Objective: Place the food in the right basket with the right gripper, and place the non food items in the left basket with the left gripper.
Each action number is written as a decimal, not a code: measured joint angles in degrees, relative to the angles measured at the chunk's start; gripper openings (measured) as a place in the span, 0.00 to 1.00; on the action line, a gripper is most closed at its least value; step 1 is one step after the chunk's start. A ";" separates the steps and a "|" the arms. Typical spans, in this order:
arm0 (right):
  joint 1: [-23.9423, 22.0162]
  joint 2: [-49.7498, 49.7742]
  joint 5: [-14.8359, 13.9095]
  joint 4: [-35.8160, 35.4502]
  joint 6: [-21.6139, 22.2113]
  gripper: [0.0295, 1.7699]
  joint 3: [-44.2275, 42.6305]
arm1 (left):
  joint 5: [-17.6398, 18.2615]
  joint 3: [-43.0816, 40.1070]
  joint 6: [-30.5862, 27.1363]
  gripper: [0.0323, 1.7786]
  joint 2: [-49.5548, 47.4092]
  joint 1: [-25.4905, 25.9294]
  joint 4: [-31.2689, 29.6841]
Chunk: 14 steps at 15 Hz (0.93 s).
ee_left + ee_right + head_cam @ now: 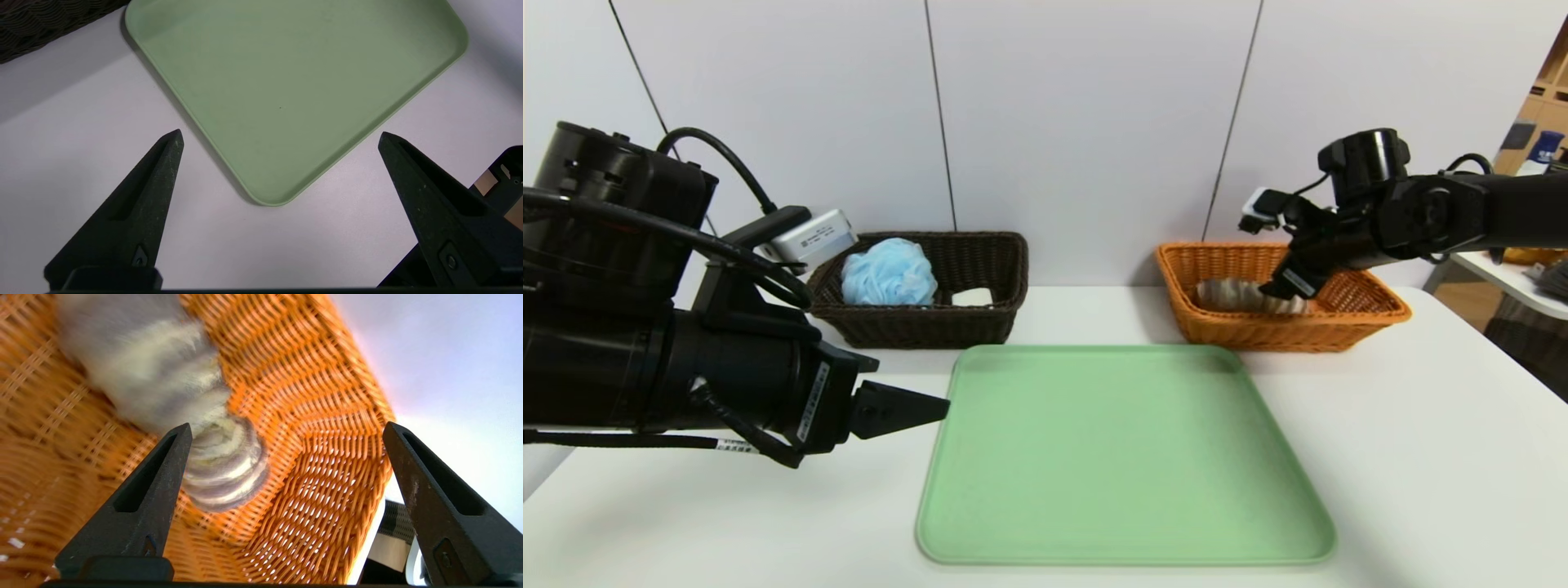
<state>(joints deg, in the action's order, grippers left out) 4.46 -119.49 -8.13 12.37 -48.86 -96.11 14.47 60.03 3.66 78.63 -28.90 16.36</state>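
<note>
The striped bread loaf (1233,296) lies inside the orange right basket (1258,333). My right gripper (1286,286) hangs over that basket, open, just above the loaf's end. In the right wrist view the loaf (163,375) lies on the basket's weave (318,457), and my right gripper (286,428) has its jaws wide apart, one finger beside the loaf's end, gripping nothing. The light-blue bath pouf (888,272) and the white soap bar (973,297) sit in the dark left basket (915,328). My left gripper (935,406) is open and empty at the tray's left edge.
A light-green tray (1123,457) lies bare in the middle of the white table, between and in front of the two baskets. In the left wrist view my left gripper (280,139) faces a tray corner (286,61), with the dark basket (41,24) just beyond.
</note>
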 joint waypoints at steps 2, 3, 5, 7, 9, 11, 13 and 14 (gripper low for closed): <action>-0.04 0.17 0.00 0.09 0.16 0.93 -0.15 | 0.02 0.00 0.00 0.95 0.00 0.00 0.00; -0.06 0.28 0.01 0.13 0.62 0.93 -0.22 | 0.02 0.00 -0.02 0.95 0.00 0.00 0.00; -0.04 0.48 0.01 0.27 2.52 0.94 -1.11 | -0.01 0.17 0.26 0.95 -0.02 0.00 -0.05; -0.02 0.96 0.00 1.16 6.67 0.94 -2.54 | -1.08 0.56 0.39 0.95 -0.41 0.30 -0.10; -0.06 2.40 0.01 5.42 10.47 0.95 -3.72 | -2.10 0.96 0.35 0.95 -1.18 0.52 -0.07; -0.06 4.63 0.00 10.75 15.04 0.95 -4.83 | -2.16 1.93 0.26 0.95 -2.08 0.57 0.12; 0.02 7.42 0.01 15.27 20.42 0.96 -5.24 | -2.73 2.57 0.33 0.95 -2.97 0.60 0.52; 0.13 9.07 0.01 18.36 23.61 0.96 -5.32 | -3.50 2.71 0.26 0.95 -3.52 0.62 0.63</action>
<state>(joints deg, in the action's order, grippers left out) 4.60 -110.42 -8.12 30.73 -25.25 -101.43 10.97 62.73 3.91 75.11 -28.28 16.99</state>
